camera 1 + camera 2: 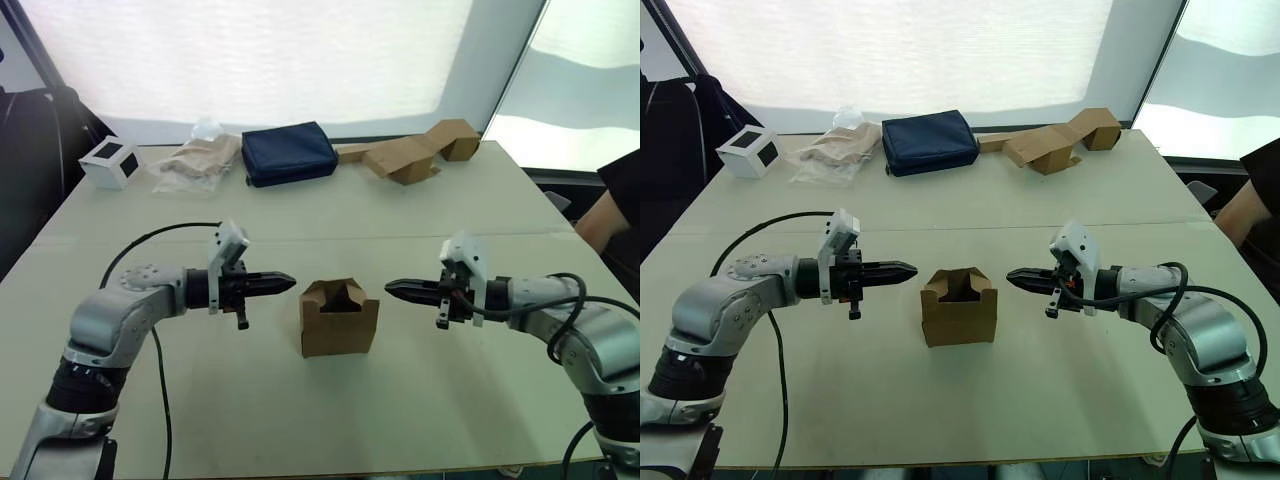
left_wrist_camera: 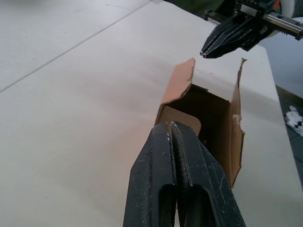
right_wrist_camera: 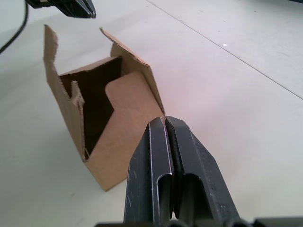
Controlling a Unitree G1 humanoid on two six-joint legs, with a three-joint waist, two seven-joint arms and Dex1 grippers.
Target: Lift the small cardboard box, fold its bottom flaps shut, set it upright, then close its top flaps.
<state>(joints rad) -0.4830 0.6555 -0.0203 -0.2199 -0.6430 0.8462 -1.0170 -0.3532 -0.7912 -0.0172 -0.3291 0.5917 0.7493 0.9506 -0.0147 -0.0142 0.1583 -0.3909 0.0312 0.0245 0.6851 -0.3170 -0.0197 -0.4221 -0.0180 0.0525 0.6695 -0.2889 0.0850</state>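
Head view: box (image 1: 339, 320) sits upright mid-table (image 1: 300, 420), top flaps (image 1: 336, 294) open. My left claw (image 1: 285, 284) and right claw (image 1: 395, 289) hover either side of it, near, not touching, both pinched shut and empty. Judging by that, I'm at the last step: closing the top. Next move needs each tip to push a flap inward and down.

Left wrist: shows the hollow inside, two flaps (image 2: 177, 85) standing up.

Right wrist: shows a notched flap (image 3: 130, 101) leaning inward.
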